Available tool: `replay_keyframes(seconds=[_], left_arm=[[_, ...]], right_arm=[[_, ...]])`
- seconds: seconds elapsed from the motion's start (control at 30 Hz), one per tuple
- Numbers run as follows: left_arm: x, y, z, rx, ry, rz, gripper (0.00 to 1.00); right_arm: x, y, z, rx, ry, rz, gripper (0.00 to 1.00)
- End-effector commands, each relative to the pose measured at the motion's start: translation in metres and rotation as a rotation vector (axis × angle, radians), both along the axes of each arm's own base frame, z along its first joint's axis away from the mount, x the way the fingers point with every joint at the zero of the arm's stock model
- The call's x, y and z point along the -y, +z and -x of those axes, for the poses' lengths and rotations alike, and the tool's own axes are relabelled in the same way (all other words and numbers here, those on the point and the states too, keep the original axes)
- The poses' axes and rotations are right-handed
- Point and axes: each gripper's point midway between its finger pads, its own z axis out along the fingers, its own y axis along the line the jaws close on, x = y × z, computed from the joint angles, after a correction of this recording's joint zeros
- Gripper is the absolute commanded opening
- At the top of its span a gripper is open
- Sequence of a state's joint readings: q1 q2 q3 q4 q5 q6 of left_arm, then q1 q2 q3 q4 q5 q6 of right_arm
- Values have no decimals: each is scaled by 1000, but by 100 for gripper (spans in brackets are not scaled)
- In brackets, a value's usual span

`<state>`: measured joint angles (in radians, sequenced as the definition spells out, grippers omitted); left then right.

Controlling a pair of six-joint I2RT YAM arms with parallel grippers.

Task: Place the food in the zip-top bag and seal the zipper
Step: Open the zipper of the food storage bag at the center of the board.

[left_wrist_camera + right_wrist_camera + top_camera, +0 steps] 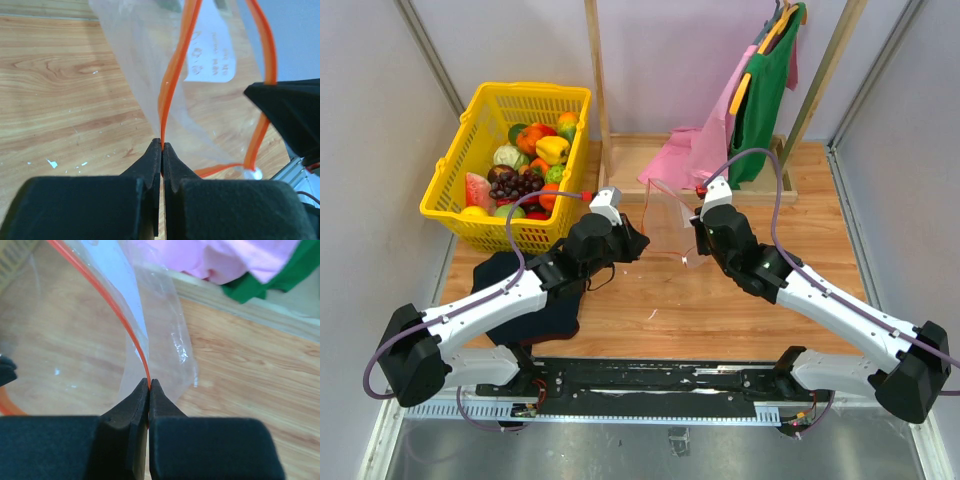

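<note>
Orange zipper (162,115) is pinched in both my grippers: left gripper (161,143) clamped on it, right gripper (149,382) likewise. Clear bag (665,220) spans between them. Food (535,160) sits in the basket (450,185), beyond the left gripper.

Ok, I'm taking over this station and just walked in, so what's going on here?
The left fingers and right fingers are each shut on the orange zipper, holding the clear bag up between the arms. The bag looks empty; the food sits in the yellow basket at the back left.
</note>
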<state>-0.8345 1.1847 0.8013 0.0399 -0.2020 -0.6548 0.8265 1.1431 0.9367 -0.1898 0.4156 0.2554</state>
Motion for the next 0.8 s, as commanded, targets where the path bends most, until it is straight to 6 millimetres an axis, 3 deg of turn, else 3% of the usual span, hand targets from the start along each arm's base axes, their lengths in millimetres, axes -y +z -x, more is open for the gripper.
replay_keyframes(seconds=[0.0, 0.23, 0.3, 0.53, 0.77], left_arm=[[-6, 16, 2, 23, 8, -39, 0], [-22, 21, 2, 30, 32, -130, 0], [-25, 21, 2, 32, 36, -160, 0], [4, 22, 14, 30, -112, -78, 0], [25, 13, 28, -6, -233, -20, 0]], right_arm=[[43, 29, -1, 87, -131, 163, 1], [90, 53, 4, 128, -263, 331, 2], [93, 55, 6, 126, -260, 352, 3], [66, 34, 10, 81, -118, 277, 11], [53, 15, 5, 79, -98, 243, 12]])
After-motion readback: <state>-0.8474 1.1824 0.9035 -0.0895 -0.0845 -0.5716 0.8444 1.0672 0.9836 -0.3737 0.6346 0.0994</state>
